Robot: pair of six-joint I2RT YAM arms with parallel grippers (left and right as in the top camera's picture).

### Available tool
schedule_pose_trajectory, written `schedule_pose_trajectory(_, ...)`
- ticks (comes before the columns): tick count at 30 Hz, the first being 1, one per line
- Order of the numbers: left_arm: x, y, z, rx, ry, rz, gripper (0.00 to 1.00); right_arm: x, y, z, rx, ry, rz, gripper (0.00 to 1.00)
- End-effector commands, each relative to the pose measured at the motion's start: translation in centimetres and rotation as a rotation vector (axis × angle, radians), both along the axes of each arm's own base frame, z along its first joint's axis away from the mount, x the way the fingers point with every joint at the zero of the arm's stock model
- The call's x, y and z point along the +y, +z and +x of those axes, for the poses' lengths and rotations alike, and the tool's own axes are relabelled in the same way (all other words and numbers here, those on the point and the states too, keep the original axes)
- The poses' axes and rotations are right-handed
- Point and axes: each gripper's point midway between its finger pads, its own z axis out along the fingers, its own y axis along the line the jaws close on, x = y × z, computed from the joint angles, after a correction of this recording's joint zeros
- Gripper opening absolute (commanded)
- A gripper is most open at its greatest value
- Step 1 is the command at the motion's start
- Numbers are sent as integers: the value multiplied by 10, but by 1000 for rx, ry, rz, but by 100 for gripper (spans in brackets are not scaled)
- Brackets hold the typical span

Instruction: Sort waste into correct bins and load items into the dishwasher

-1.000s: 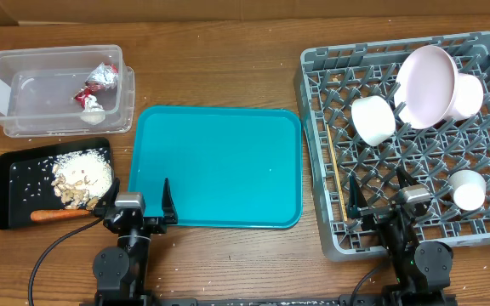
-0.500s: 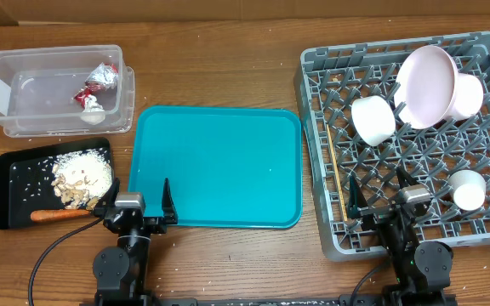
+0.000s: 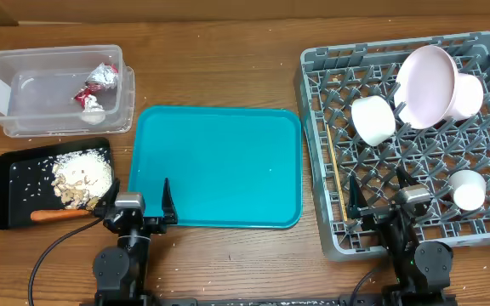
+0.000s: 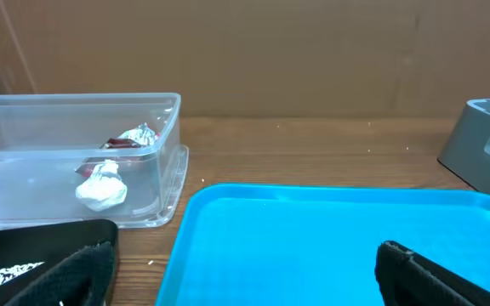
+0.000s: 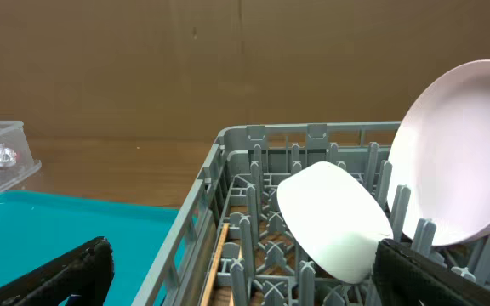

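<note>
The grey dish rack (image 3: pixel 483 234) at the right holds a pale pink plate (image 3: pixel 428 81) on edge, a bowl (image 3: pixel 373 119), a bowl (image 3: pixel 469 95) behind the plate, a small cup (image 3: pixel 467 189) and chopsticks (image 3: pixel 338 180) along its left wall. The clear tub (image 3: pixel 24 89) at far left contains a red wrapper (image 3: pixel 102 76), another red wrapper (image 3: pixel 83 95) and a foil ball (image 3: pixel 94 112). In the black tray (image 3: pixel 11 170) lie food scraps with rice (image 3: pixel 79 178) and a carrot (image 3: pixel 58 215). My left gripper (image 3: pixel 139 195) stands open over the teal tray's near left corner. My right gripper (image 3: pixel 383 191) is open over the rack's near edge.
A large teal tray (image 3: pixel 215 166) lies bare in the middle of the wooden table. Rice grains are scattered on the wood near the black tray. A cardboard wall (image 4: pixel 245 51) stands behind the table. In the right wrist view the bowl (image 5: pixel 334 221) and plate (image 5: pixel 458 161) fill the space ahead.
</note>
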Motion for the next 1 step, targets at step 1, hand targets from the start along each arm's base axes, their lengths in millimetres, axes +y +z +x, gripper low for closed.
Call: schedule_pose_trajectory(1, 0, 0, 0, -4, -3, 15, 100, 0, -2, 0, -5, 0, -3, 100)
